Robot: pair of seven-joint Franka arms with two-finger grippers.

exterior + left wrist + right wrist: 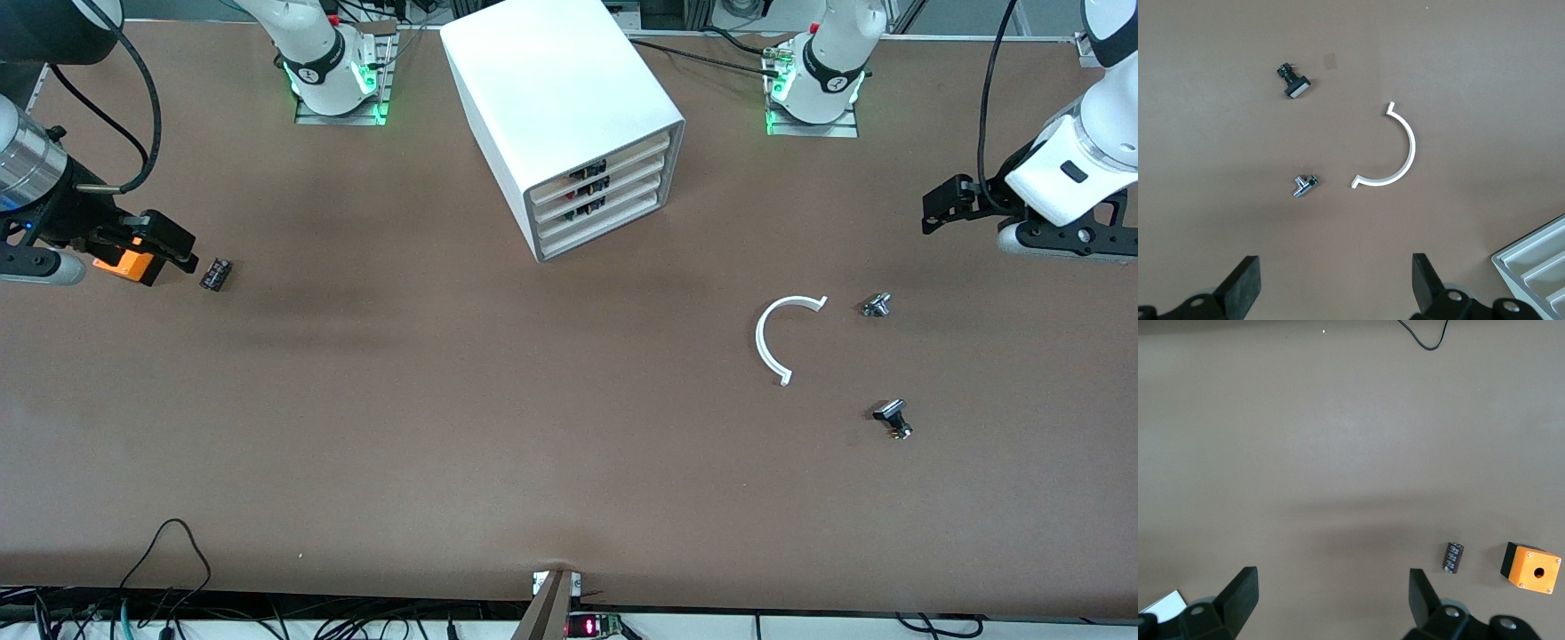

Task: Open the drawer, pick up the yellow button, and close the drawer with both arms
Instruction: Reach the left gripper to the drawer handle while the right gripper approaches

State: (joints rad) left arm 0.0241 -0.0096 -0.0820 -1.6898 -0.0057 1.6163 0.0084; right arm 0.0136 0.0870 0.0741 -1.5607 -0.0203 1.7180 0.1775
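Standing shut, drawer [597, 153] lies well apart from both open tools.

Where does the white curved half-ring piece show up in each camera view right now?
Front view: the white half-ring lies on the table toward the left arm's end, nearer to the camera than the cabinet.
Left wrist view: the half-ring is mid-picture.
Right wrist view: not in it.
Shared landmark: the small silver part beside the ring.
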